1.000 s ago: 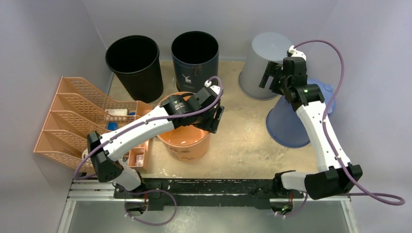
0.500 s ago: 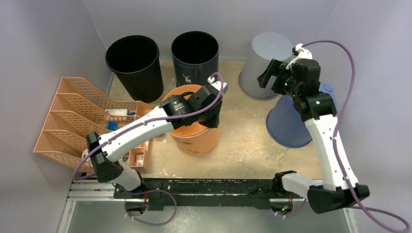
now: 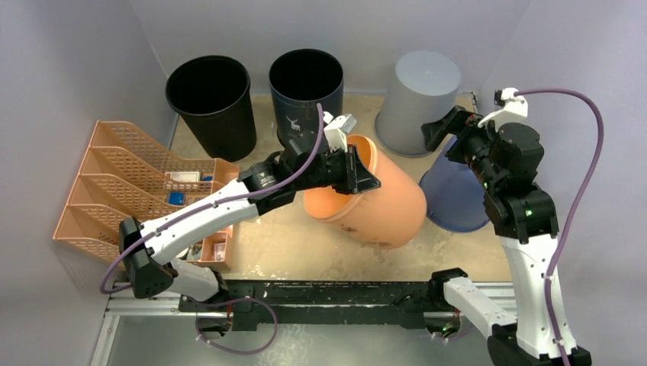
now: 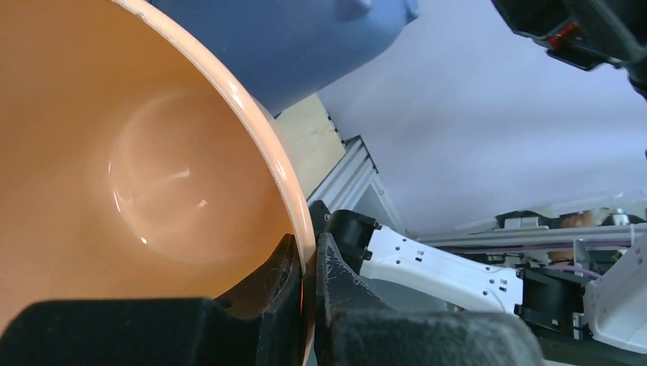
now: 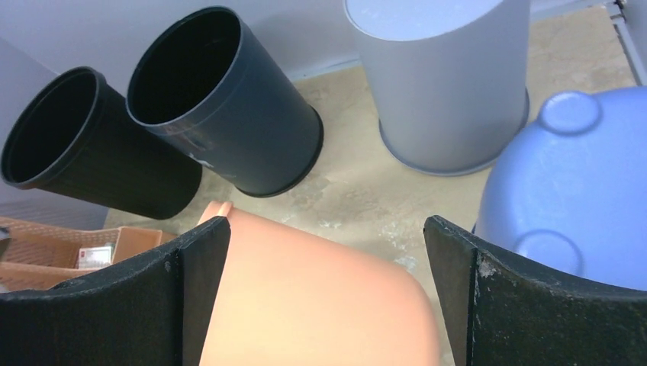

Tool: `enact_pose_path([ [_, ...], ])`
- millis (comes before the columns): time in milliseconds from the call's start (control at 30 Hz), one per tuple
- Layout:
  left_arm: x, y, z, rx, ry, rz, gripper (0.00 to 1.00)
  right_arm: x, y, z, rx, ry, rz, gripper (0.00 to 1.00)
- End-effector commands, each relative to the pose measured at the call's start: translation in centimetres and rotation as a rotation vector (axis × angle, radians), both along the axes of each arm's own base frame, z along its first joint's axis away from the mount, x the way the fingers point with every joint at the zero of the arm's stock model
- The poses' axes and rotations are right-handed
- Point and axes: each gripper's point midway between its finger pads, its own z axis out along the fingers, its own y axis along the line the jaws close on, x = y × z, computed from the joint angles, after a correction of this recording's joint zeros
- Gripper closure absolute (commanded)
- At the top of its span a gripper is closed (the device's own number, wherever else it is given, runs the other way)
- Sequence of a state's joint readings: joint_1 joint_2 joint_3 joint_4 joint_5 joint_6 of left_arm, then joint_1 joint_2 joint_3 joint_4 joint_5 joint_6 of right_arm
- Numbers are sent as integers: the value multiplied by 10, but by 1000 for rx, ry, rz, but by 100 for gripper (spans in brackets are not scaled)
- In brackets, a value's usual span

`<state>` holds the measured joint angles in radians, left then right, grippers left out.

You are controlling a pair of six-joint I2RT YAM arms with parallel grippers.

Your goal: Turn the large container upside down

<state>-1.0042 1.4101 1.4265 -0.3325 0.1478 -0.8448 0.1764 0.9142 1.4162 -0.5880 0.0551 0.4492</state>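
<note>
The large container (image 3: 385,206) is an orange bucket, tipped on its side at the table's middle, its mouth facing left and its base pointing right and toward the front. My left gripper (image 3: 360,172) is shut on its rim (image 4: 259,145), one finger inside and one outside, as the left wrist view (image 4: 311,255) shows. The bucket's inside (image 4: 114,152) looks bare. My right gripper (image 3: 441,126) hangs open above the table's right side. In the right wrist view, its fingers (image 5: 326,229) are spread wide with the orange container (image 5: 305,297) below them, untouched.
A black bin (image 3: 211,95) and a dark blue bin (image 3: 305,80) stand upright at the back. A grey bin (image 3: 418,91) sits upside down at the back right, and a blue tub (image 3: 458,198) lies inverted next to the bucket's base. An orange file rack (image 3: 114,183) fills the left.
My left gripper closed on the bucket's rim, then lifted and tipped the bucket from upright onto its side, toward the right. The right arm rose and drew back to the right, still open.
</note>
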Motion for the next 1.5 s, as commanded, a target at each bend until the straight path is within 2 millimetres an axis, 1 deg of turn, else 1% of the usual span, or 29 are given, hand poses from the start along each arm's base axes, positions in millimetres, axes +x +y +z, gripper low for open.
enact_pose_path([
  [0, 0, -11, 29, -238, 28, -42, 100, -4, -11, -5, 7, -4, -66, 0],
  [67, 3, -8, 23, -263, 50, -45, 100, -2, -14, -12, -2, 21, -83, 0],
  [167, 20, 10, 11, -291, 71, 13, 100, 3, -16, -24, -16, 67, -100, 0],
  [300, 44, 41, -20, -239, 90, 85, 100, 11, -13, -39, -19, 97, -92, 0],
  [333, 50, 49, -31, -200, 91, 104, 100, 12, -13, -46, -23, 110, -92, 0],
  [400, 59, 62, -57, -100, 103, 131, 93, 13, -9, -64, -22, 146, -73, 0],
  [467, 61, 70, -77, -20, 109, 130, 82, 16, -5, -76, -20, 169, -53, 0],
  [533, 60, 78, -102, 90, 122, 128, 69, 20, -6, -83, -41, 181, -53, 0],
  [600, 64, 89, -116, 194, 106, 147, 63, 21, -3, -90, -50, 201, -30, 0],
  [633, 65, 95, -119, 232, 93, 157, 61, 21, 1, -92, -52, 205, -8, 0],
  [767, 71, 112, -124, 331, 43, 199, 58, 27, 10, -99, -74, 221, 58, 0],
  [867, 76, 124, -123, 403, 16, 224, 57, 29, 18, -110, -88, 267, 110, 0],
  [933, 76, 128, -122, 429, 7, 229, 54, 26, 21, -118, -89, 297, 130, 0],
  [1000, 79, 133, -119, 449, -4, 248, 50, 21, 21, -125, -89, 317, 138, 0],
  [1067, 79, 136, -118, 465, -8, 254, 45, 10, 27, -133, -52, 345, 165, 0],
  [1167, 78, 141, -122, 499, -5, 255, 40, 0, 27, -139, -30, 354, 160, 0],
  [1200, 79, 142, -124, 512, -2, 257, 39, 0, 27, -140, -27, 346, 157, 0],
  [1267, 79, 146, -126, 536, -7, 261, 38, -3, 34, -143, 1, 340, 193, 0],
  [1333, 81, 152, -127, 563, -22, 272, 37, -10, 33, -147, 0, 359, 193, 0],
  [1367, 81, 155, -126, 572, -35, 280, 37, -17, 35, -150, 6, 376, 208, 0],
  [1467, 84, 163, -121, 565, -89, 314, 37, -23, 42, -152, 46, 372, 234, 0],
])
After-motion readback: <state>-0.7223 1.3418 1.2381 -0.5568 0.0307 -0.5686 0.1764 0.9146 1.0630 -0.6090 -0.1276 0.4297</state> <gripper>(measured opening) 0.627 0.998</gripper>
